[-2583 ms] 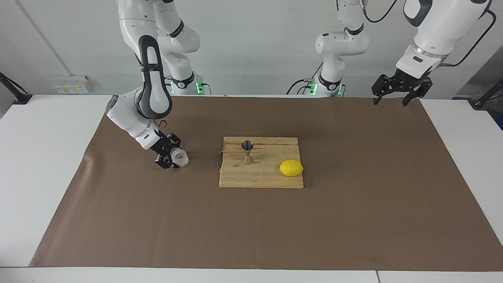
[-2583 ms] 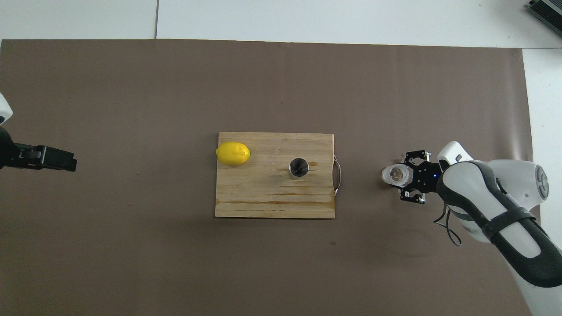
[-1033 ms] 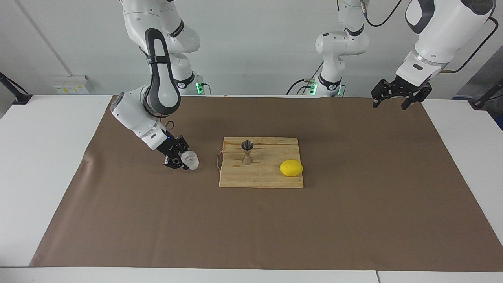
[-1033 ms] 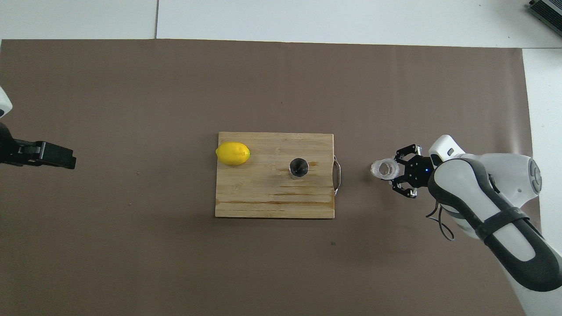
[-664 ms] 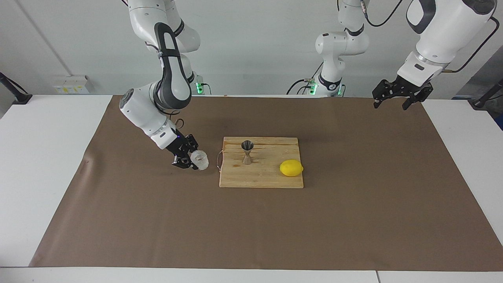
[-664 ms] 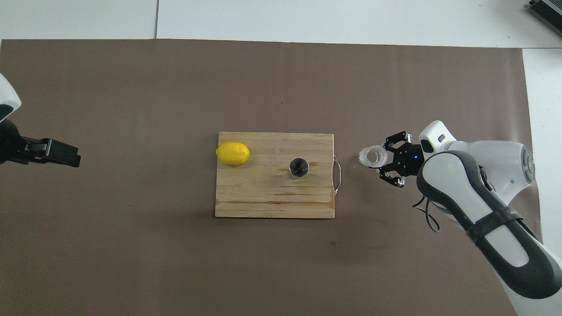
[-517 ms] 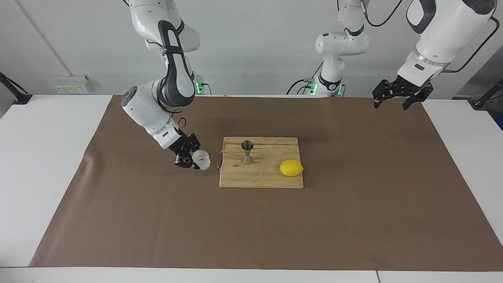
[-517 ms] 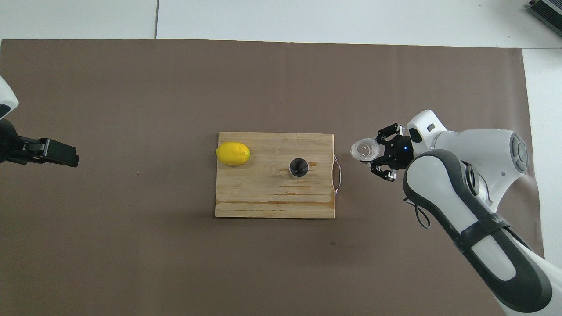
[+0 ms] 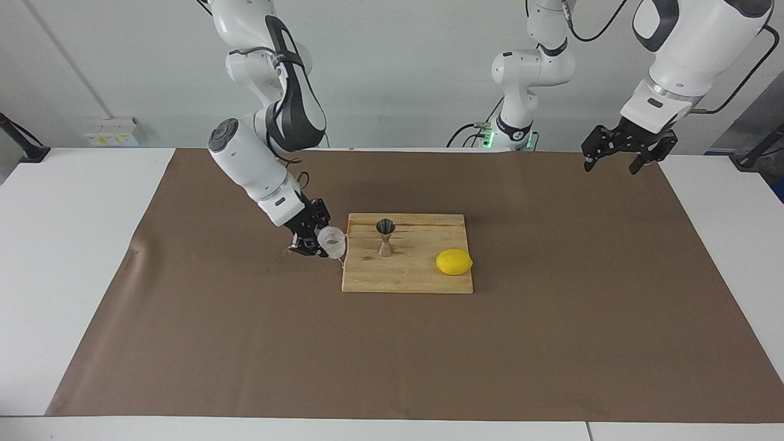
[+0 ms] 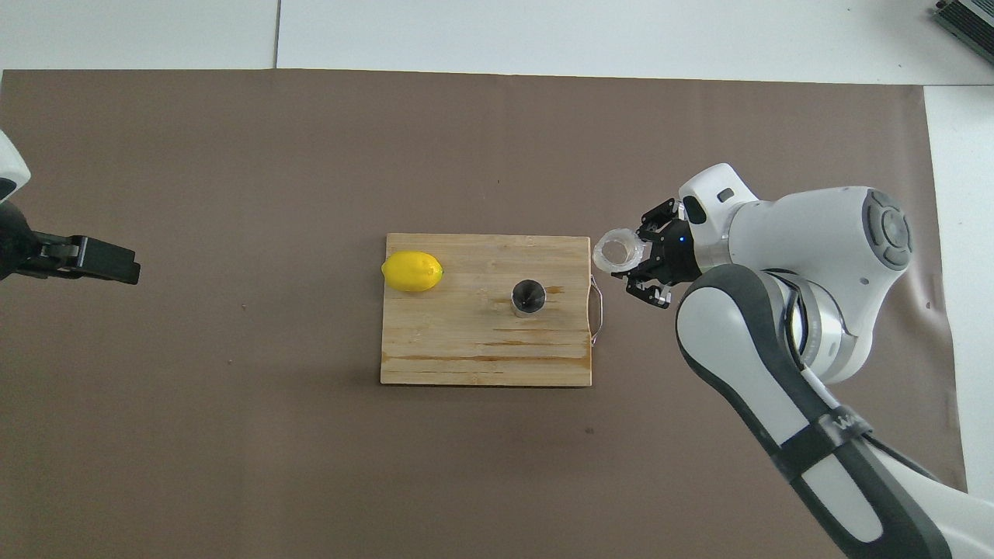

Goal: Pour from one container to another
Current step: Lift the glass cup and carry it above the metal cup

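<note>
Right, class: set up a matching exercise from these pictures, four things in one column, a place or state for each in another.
Things:
1. glass cup
2. jigger
3. lemon
4. left gripper

Places or states:
a. upright on the cutting board
b. open, over the paper's edge
c. held by the right gripper
d. lying on the board, toward the left arm's end

Pairs: 1-c, 2-a, 3-d, 4-b

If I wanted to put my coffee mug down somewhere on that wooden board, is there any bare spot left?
Yes: the board is bare along its edge nearest the robots. The jigger and lemon take up little of the rest. The handle end is crowded: the right gripper holds the glass cup there.
</note>
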You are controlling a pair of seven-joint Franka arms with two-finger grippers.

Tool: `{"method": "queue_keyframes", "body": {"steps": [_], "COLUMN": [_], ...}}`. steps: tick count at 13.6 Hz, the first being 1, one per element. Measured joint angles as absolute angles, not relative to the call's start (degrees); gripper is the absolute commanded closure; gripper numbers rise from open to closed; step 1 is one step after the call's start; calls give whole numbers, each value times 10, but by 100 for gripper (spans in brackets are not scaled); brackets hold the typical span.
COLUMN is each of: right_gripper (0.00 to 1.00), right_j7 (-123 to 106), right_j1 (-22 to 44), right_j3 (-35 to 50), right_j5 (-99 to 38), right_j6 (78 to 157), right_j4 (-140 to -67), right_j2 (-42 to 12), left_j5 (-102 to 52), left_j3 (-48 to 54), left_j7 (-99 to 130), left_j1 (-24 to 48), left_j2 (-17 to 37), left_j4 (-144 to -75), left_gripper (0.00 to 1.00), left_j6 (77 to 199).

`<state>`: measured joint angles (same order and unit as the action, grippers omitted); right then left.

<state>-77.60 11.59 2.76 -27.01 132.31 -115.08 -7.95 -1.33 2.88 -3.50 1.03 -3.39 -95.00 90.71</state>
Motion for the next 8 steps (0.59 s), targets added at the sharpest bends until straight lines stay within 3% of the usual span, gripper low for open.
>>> {"method": "queue_keyframes", "body": {"steps": [8], "right_gripper": [77], "right_j7": [-637], "right_j1": [173], "right_j3": [28], "right_j5": [-127], "right_j6": [1306], "right_j4": [-1107], "right_j2": [-91], "left_j5": [-13], "left_j3": [29], "left_j7": [-35], "left_j1": [10], "left_j2": [-35], "left_j4": [-950], "left_gripper": [0], "left_j6": [935]}}
